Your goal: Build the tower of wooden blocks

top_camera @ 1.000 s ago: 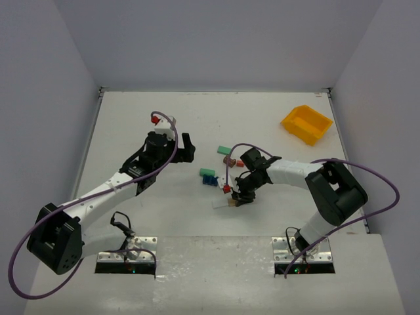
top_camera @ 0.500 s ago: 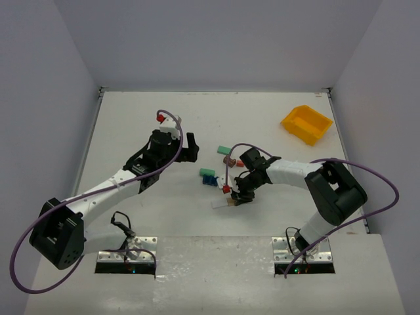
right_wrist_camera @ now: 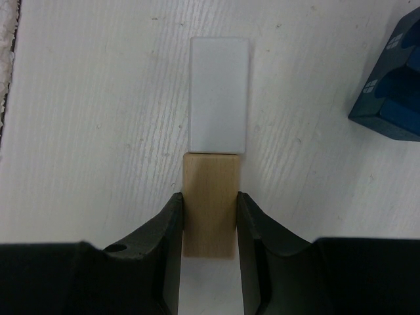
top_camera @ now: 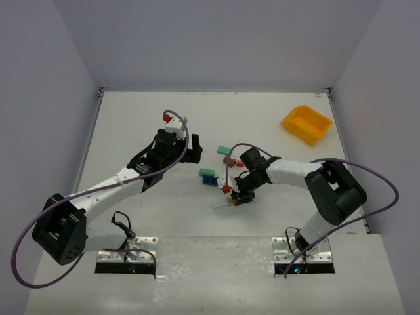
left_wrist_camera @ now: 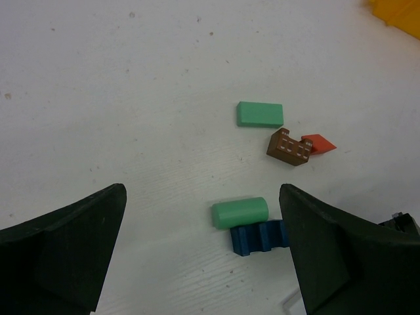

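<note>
My right gripper (right_wrist_camera: 209, 216) is shut on a plain wooden block (right_wrist_camera: 210, 203); the block's far end meets a pale flat plank (right_wrist_camera: 218, 94) lying on the table. From above, this gripper (top_camera: 237, 197) sits low at the table's middle with the plank (top_camera: 220, 205) just left of it. My left gripper (left_wrist_camera: 202, 193) hangs open and empty above the table. Ahead of it lie a green cylinder (left_wrist_camera: 239, 212) touching a blue notched block (left_wrist_camera: 259, 237), a green flat block (left_wrist_camera: 260, 114), a brown block (left_wrist_camera: 289, 147) and a red wedge (left_wrist_camera: 318, 143).
A yellow bin (top_camera: 306, 123) stands at the back right. The loose blocks (top_camera: 210, 177) cluster between the two grippers. White walls close the table (top_camera: 131, 118) on three sides. The blue block (right_wrist_camera: 394, 85) lies close to the right gripper.
My left arm has swung to the right, toward the loose blocks, its gripper still open. The right gripper and its wooden block have not moved.
</note>
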Tool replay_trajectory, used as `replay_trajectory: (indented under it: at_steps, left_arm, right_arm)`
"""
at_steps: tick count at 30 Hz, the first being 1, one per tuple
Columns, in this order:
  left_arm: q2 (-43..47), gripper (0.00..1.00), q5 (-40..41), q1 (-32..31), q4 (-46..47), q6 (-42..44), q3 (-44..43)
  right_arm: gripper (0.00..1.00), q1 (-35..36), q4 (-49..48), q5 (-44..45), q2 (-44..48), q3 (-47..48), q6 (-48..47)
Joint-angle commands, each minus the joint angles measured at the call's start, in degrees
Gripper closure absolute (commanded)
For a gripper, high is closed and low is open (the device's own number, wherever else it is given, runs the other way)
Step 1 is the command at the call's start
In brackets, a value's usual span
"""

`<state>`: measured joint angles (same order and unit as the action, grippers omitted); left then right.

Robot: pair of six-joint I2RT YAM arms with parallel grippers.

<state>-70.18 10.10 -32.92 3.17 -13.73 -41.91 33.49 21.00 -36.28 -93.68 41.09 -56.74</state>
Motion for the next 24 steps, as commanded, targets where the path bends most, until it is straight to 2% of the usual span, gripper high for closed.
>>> replay_trajectory:
  at_steps: [1, 15, 24]
  left_arm:
    - [-1.00, 0.00, -0.43, -1.18, 1.49, 1.50, -2.91]
    - [-3.27, 0.00, 0.52, -4.08, 0.97, 4.05, -4.85]
    - [-3.38, 0.00, 1.41, -4.83, 0.87, 4.50, -5.03]
  right_arm:
    - [0.68, -0.44, -2.20, 7.72, -3.61, -0.84, -2.59]
    - [0.66, -0.97, -2.03, 7.89, -3.97, -0.83, -3.80]
    - [0.66, -0.93, 1.49, 6.36, -2.83, -1.10, -6.55]
